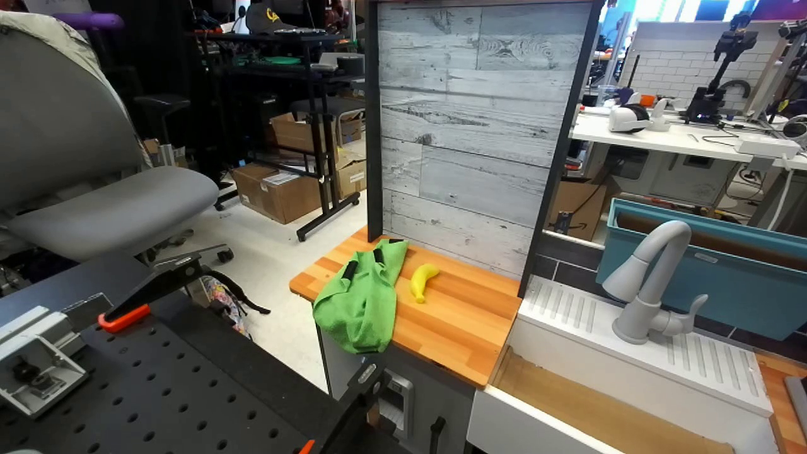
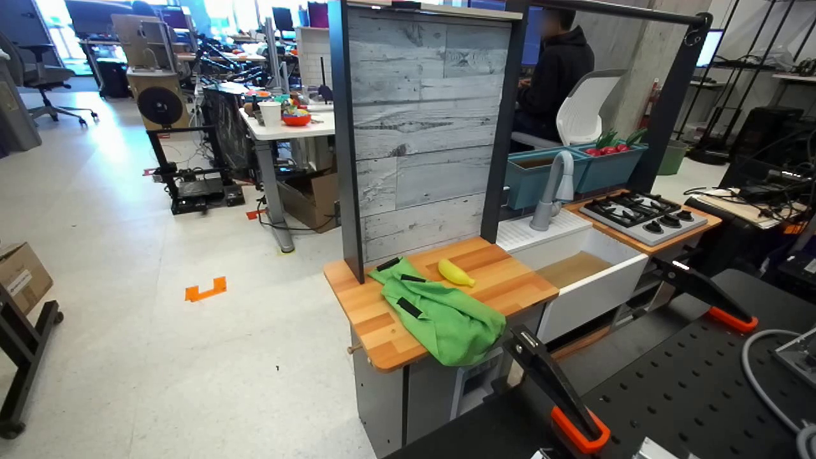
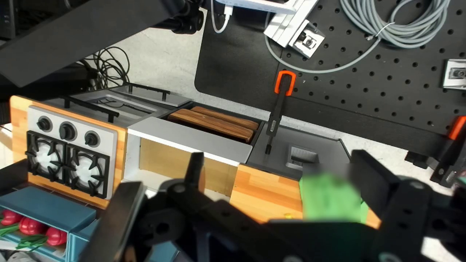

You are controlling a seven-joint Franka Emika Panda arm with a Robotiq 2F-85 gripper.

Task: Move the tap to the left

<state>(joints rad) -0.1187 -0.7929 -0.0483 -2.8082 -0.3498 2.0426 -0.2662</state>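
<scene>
At the left of the wooden tabletop (image 1: pixel 454 334), seen in an exterior view, we find a green cloth (image 1: pixel 362 302) and, just right of it, a yellow banana (image 1: pixel 422 282). Further right comes the white sink (image 1: pixel 630 379), and on the ribbed ledge (image 1: pixel 567 309) at its back the light grey gooseneck tap (image 1: pixel 661 277) stands upright before a teal planter box (image 1: pixel 744 290). Its spout appears, in both exterior views, to reach out over the sink, so we judge the turn to the left is not yet done; approaching it, making contact and swinging the spout, presumably toward the tabletop, all seem left to do. Nothing touches the tap in either. Looking down in the wrist view, we pass from the cooktop (image 3: pixel 71 153) at left, across the sink, to the tabletop and cloth at right; our pincer (image 3: pixel 277 160) hangs over these, its jaws spread wide and, as far as we can see, holding nothing. We cannot make out the tap there. Going by the cooktop and sink, we reckon it stands behind the jaw on the view's left, well apart from the pincer.
</scene>
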